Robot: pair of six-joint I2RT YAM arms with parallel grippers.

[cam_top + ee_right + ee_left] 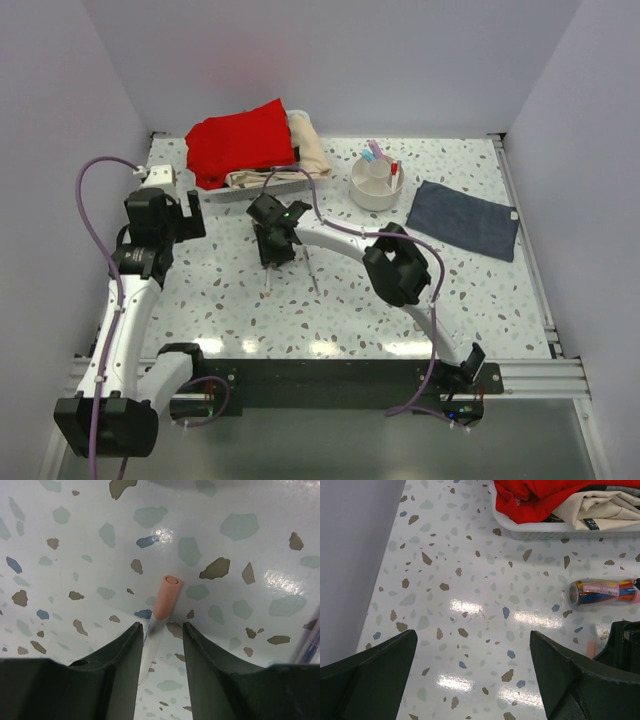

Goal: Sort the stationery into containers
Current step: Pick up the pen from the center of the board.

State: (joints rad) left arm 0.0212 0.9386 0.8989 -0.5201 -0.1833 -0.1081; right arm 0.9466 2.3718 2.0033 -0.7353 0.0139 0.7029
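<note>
- The right gripper hangs low over the middle of the table, its dark jaws partly apart and astride a pen. A sliver of tabletop shows between the barrel and one jaw, so I read it as released rather than clenched, though contact further down the pads is hard to rule out from this angle.
- The left gripper is spread wide over bare tabletop at the left and grasps nothing.
- The pen lies flat on the table, well apart from the organiser at the back right (a few markers stand in it).
- Handling, as I judge it: the pen is light and rigid, with a smooth round barrel likely to roll or squirt from hard pads if pinched off-centre. It is best taken across the white barrel just behind the salmon-coloured end, close to its middle so it does not tip.
- Materials:
  - The table is glossy and speckled, and slick under a thin pen.
  - The fingers are matte black and moulded.
  - The organiser is white plastic, round, with a centre cup.
  - A clear tube of coloured contents lies on its side.
</note>
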